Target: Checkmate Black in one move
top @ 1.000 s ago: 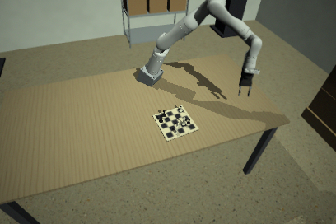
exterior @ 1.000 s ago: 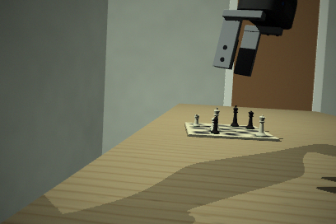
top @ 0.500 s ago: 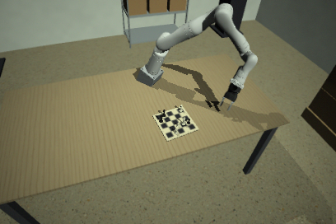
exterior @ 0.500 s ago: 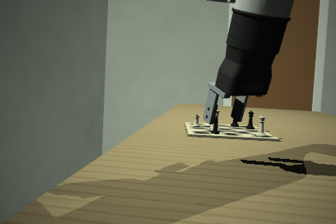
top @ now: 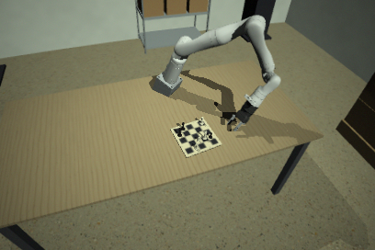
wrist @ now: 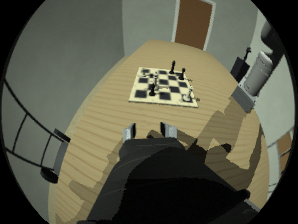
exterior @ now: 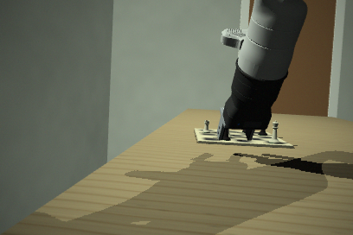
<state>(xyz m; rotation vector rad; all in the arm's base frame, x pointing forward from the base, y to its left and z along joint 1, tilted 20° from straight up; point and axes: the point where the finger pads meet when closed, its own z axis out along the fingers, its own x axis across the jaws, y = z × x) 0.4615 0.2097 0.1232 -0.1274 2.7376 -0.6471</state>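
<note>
Chess pieces on the small board (top: 209, 147) beside the hand (top: 233, 125): too tiny in the top view to tell kinds or squares apart. From the exterior view, middle of the board blocked by the hand (exterior: 237, 134); only a pale piece (exterior: 207, 125) left of it and another pale piece (exterior: 275, 130) right of it showing whole. Edge letters and digits unreadable everywhere. In the wrist view, fingers mostly swallowed by the dark wrist housing; tabletop's sides cut off by the round frame.
</note>
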